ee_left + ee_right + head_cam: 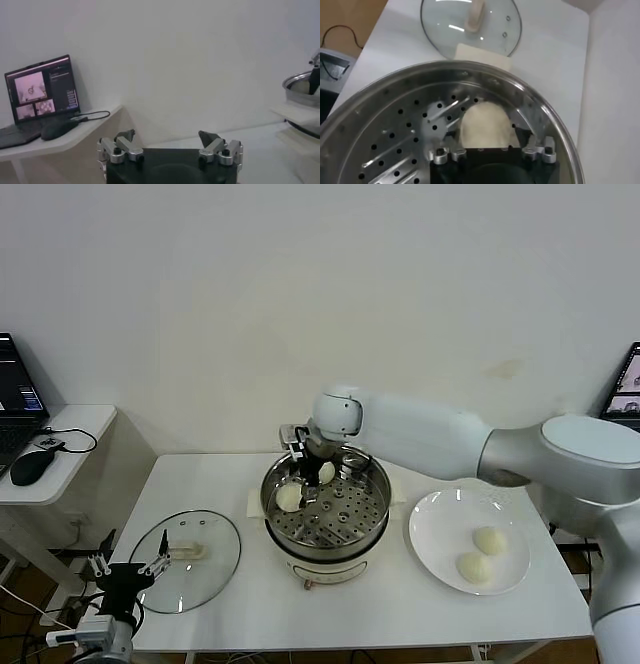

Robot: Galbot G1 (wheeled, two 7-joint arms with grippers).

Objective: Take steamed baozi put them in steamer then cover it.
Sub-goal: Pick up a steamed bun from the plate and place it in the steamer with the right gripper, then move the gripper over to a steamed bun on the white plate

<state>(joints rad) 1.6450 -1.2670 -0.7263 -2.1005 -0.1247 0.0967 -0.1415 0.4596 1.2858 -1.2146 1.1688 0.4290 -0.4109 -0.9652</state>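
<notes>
The steamer (325, 529) stands mid-table with its perforated tray showing. My right gripper (301, 482) reaches down into it, and its jaws stand open on either side of one baozi (485, 125), which rests on the tray near the rim. This baozi also shows in the head view (289, 498). A second baozi (326, 472) lies on the tray behind the gripper. Two more baozi (489, 540) (473, 567) lie on the white plate (435, 529) to the right. The glass cover (186, 559) lies flat on the table to the left and also shows in the right wrist view (470, 25). My left gripper (125, 569) hangs open and empty beside the table's front left corner.
A side table (60, 454) with a laptop (42, 92) and a mouse (30, 466) stands left of the work table. A white side handle of the steamer points toward the cover. The wall runs close behind.
</notes>
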